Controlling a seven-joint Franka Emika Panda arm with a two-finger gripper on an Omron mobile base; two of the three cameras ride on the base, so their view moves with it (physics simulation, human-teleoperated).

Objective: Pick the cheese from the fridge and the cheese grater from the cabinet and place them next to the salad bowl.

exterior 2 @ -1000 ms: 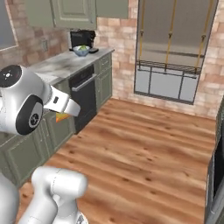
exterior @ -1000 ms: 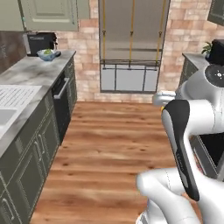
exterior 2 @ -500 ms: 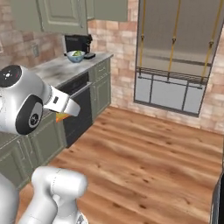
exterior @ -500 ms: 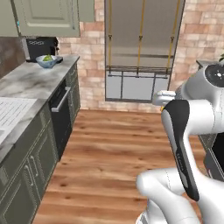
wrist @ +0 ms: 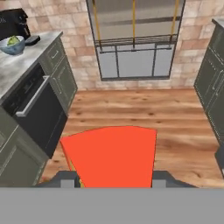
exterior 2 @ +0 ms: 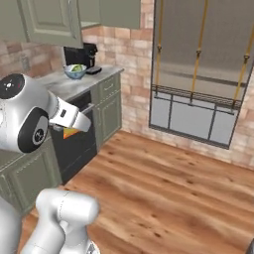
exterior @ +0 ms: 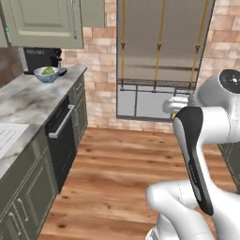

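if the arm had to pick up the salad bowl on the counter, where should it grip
Grip the salad bowl by its rim, coming from above. It sits upright and open on the marble counter, and its round glossy sides likely give two fingers little purchase. The coffee machine stands close behind it.

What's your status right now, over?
Tool shut on cheese, carried above floor. Bowl ahead on counter, by coffee machine. Floor open, nothing blocking.
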